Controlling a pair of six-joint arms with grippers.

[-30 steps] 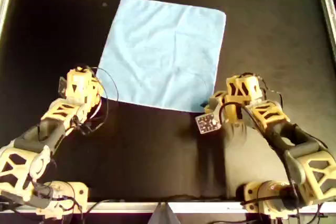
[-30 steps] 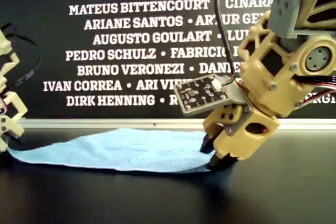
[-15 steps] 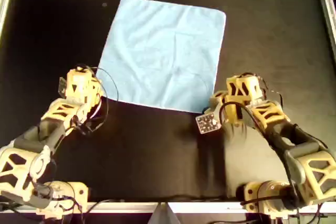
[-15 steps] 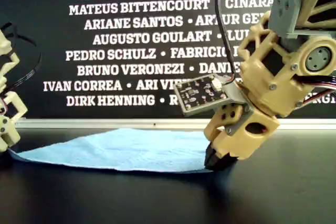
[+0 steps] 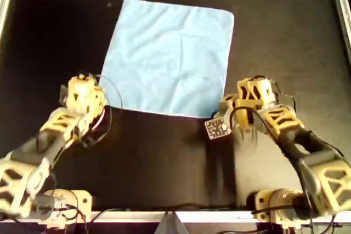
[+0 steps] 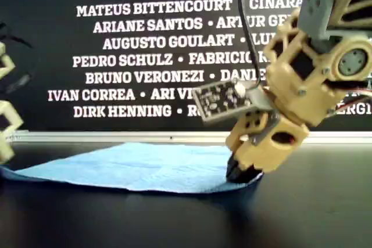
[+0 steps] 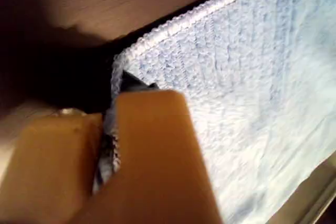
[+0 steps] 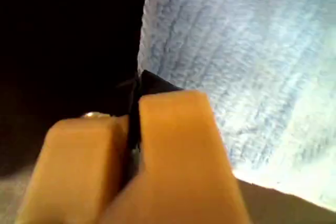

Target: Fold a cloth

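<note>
Both near corners of the cloth (image 5: 170, 53) pinched: left gripper (image 7: 113, 129) and right gripper (image 8: 134, 124) each clamp fabric, ready to lift for the fold.

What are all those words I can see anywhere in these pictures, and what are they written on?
All are white names on the black wall behind the table in the exterior view, partly hidden by the arm:
"FABIANO CARDOSO • FABIANO..."
"GUILHERME JURASZE... • JOÃO..."
"MATEUS BITTENCOURT • CINARA"
"ARIANE SANTOS • ARTUR GE..."
"AUGUSTO GOULART • LU..."
"PEDRO SCHULZ • FABRICIO..."
"BRUNO VERONEZI • DANI..."
"IVAN CORREA • ARI VI..."
"DIRK HENNING • R..."
The small circuit board: too blurred to read.
The cloth: no writing.
</note>
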